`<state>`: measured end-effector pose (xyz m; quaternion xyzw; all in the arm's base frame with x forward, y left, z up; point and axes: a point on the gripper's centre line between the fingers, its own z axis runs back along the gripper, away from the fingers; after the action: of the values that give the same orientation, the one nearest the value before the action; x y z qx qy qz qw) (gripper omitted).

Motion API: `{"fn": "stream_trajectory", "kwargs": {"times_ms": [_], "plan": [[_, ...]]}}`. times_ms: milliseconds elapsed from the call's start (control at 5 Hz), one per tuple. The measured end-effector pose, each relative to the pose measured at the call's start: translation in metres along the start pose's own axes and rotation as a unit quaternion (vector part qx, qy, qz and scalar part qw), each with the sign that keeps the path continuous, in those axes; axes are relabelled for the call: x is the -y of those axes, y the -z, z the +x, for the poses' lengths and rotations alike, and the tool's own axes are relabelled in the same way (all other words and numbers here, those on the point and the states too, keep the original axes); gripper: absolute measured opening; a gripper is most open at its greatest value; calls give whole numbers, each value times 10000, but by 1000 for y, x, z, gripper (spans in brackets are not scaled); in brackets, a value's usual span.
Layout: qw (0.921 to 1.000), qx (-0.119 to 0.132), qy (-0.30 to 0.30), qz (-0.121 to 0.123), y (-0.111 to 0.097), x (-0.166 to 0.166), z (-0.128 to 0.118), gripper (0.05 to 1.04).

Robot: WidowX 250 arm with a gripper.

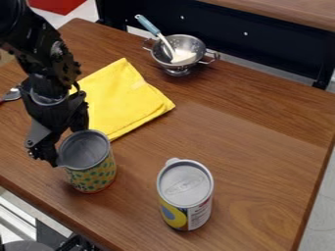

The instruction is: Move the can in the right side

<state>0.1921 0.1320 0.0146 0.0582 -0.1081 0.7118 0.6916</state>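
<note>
- The brown wood-grained table (262, 122) is spreading across most of the view, its right edge slanting down toward the bottom.
- The black robot arm (46, 59) is coming in at the upper left, and its black two-finger gripper (65, 144) is hanging at the rim of the patterned can; whether it is gripping that can or standing open, I cannot tell.
- The yellow folded cloth (124, 100) is lying flat on the table, behind the patterned can and just beside the arm.
- The grey-lidded cylindrical can with a yellow, blue and white label (185, 196) is standing upright near the front of the table, to the right of the patterned can and apart from it.
- The yellow cylindrical can with green spots and a grey top (91, 171) is standing on the left part of the table, below the gripper.
- The silver metal colander with two side handles (177, 66) is sitting near the table's far edge, beyond the cloth.
- The blue-handled utensil with a pale head (152, 27) is leaning in the colander, its handle pointing up and left.
- The small metal spoon (11, 94) is lying at the left edge of the view.
</note>
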Motion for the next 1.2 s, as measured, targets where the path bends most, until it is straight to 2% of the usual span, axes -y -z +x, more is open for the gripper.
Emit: {"fn": "stream_trajectory", "kwargs": {"times_ms": [200,600,800,1000,1200], "plan": [[9999,-11,-79,66,-2,3,-12,999],[9999,-65,-114,-53,-3,8,-39,999],[9997,-172,-139,37,-5,8,-52,999],[9995,-259,-178,21,-12,10,-59,999],[9991,-245,-314,-175,-22,25,-47,999]]}}
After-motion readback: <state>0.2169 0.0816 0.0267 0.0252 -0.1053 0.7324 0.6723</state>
